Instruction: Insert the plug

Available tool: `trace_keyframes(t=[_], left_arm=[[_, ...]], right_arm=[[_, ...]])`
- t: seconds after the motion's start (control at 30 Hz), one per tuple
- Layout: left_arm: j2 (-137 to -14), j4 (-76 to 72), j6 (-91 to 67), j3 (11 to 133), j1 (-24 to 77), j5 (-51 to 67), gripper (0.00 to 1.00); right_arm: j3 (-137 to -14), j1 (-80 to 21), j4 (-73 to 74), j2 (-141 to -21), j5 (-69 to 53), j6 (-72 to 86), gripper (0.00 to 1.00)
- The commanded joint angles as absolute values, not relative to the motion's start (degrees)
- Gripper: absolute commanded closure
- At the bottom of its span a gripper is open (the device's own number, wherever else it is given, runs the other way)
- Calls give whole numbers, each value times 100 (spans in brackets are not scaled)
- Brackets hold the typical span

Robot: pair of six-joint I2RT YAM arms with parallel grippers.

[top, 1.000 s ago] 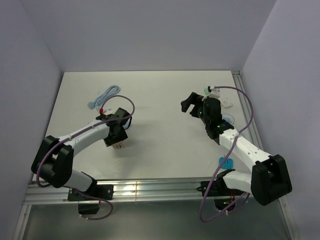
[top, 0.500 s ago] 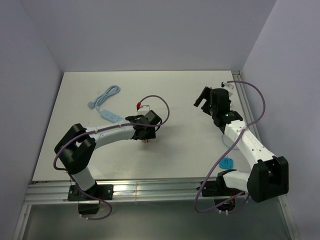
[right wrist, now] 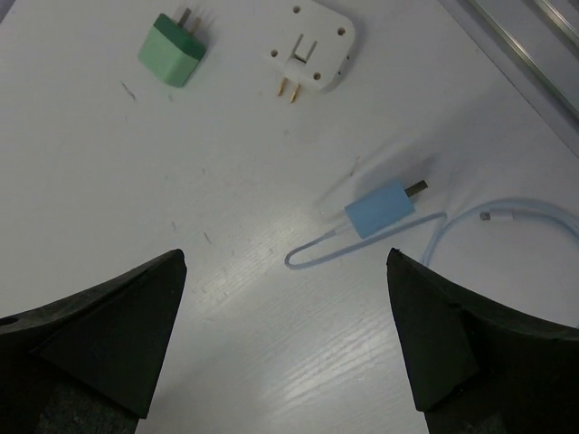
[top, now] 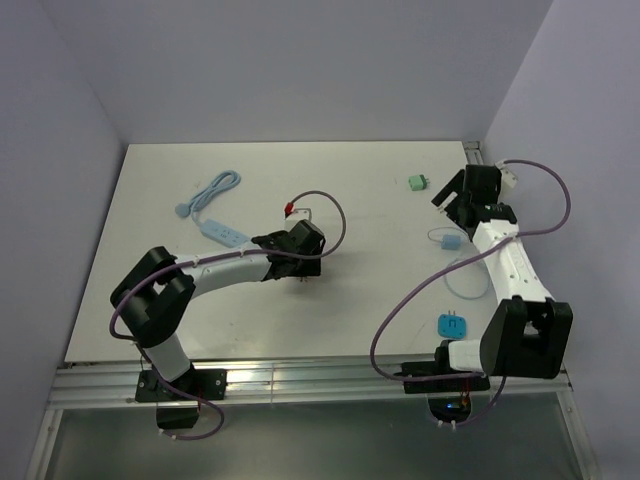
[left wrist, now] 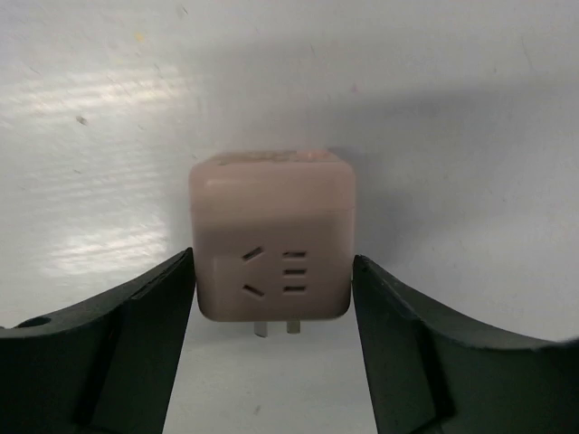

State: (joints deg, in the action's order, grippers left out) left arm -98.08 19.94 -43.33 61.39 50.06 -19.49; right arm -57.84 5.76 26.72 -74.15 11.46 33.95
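- Left wrist view: the left gripper pinched a pinkish-beige socket adapter by its two sides. Both fingers pressed against it, its slotted face was toward the camera, and two prongs showed at its lower edge.
- Top external view placed that adapter near the middle of the table, with the pale blue power strip to its left and apart from it.
- At the far right, the right gripper stood spread wide, holding nothing.
- Beneath it lay a green plug, a white plug just right of that, and nearer, a blue charger with its cable.
- A blue plug lay near the right near edge.
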Motion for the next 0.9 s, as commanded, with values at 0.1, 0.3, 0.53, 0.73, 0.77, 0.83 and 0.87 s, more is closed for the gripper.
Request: trace_keyframes(t=[0.1, 0.3, 0.53, 0.73, 0.77, 0.83, 0.87], left_arm=[[-9651, 1749, -4271, 5783, 5027, -1178, 7], [-9238, 1802, -4333, 5801, 5089, -1204, 1], [-8115, 2363, -4342, 5844, 5098, -1599, 1], [-7376, 2962, -4386, 6196, 5098, -1469, 0], [-7296, 2953, -4377, 6188, 5098, -1320, 0], [-7085, 2909, -4386, 6117, 5089, -1239, 1], [-7023, 2900, -4412, 6091, 5089, -1239, 0]], right_arm=[[-6732, 650, 2936, -7936, 1169, 3252, 2], [-7144, 650, 3067, -8288, 1108, 3155, 2], [-7093, 642, 2918, -8403, 703, 3058, 3], [-6776, 650, 3365, -7937, 913, 3480, 4], [-6785, 650, 3671, -7876, 1018, 3567, 4], [-6715, 659, 3928, -7639, 1081, 3734, 3], [-6541, 659, 4103, -7516, 1020, 3996, 3]])
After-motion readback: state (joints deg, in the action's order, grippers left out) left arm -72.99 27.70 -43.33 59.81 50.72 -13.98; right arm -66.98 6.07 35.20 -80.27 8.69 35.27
